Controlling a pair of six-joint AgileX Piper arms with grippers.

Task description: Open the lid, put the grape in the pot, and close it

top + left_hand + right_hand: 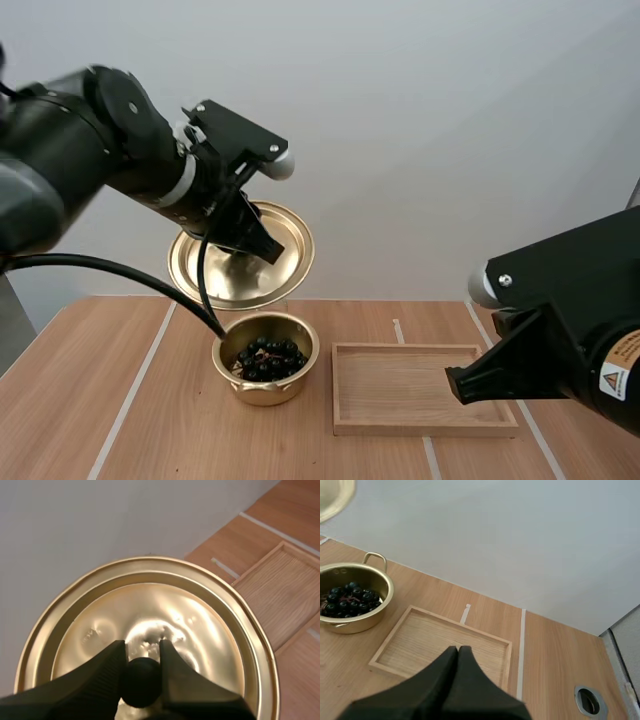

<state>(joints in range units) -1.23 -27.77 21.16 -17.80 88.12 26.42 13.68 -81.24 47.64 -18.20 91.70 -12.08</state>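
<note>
Left gripper [142,652]: fingers are clamped on the black knob [141,682], one on each side.
Lid [290,262]: gold, tilted, held up by that knob above and just behind the pot [265,392], clear of its rim.
Right gripper [458,651]: fingers are pressed together into one dark wedge, with nothing gripped; it is hung over the tray [400,385].
Grapes [268,358]: a dark bunch is seen lying inside the open pot.
Pot: set on the table [100,400], just beside the tray's left edge.
</note>
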